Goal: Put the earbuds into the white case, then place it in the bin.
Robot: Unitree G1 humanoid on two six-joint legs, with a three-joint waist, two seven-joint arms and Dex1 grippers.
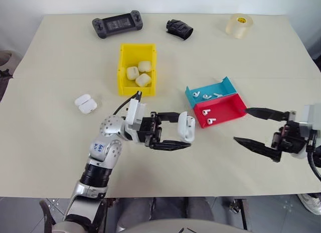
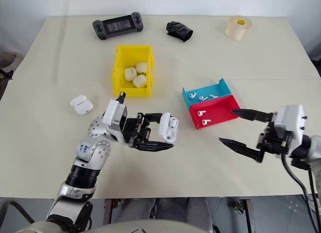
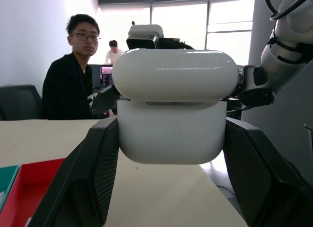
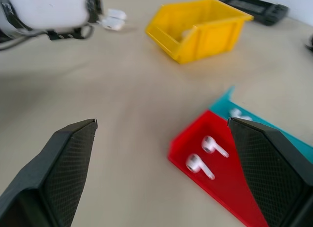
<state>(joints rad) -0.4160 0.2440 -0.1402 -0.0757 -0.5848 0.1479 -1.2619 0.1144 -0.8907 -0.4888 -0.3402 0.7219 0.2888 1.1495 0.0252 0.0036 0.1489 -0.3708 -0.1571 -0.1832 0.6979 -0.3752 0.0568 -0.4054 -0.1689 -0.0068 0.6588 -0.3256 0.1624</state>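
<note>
The left hand (image 1: 181, 128) is clamped on the white case (image 1: 187, 128), black fingers (image 3: 93, 178) pressed against both of its sides and holding it above the tabletop (image 1: 60, 142). The wrist view shows the lid swung open, tilted back on its hinge from the body. Off to that case's right, well apart from it, the right hand (image 1: 247, 125) hangs with its two fingers spread wide and nothing between them, tips pointing toward the trays.

Just beyond the held case sits the red tray (image 1: 223, 111) with two earbuds (image 1: 208, 116) lying in it, right between the two hands. Touching its far edge is the teal tray (image 1: 220, 87), carrying more earbuds (image 1: 206, 96). Out past the left wrist, on the outer side of that arm, a spare open case (image 1: 86, 103) rests on the tabletop.

Farther on, beyond the left hand, stands the bin (image 1: 136, 68), bright yellow, with three closed cases (image 1: 139, 73) already inside. At the far edge lie a game controller (image 1: 117, 24), a black object (image 1: 179, 28) and a roll of tape (image 1: 238, 25). Across the tabletop, the left wrist view catches a seated person (image 3: 73, 75) in black.
</note>
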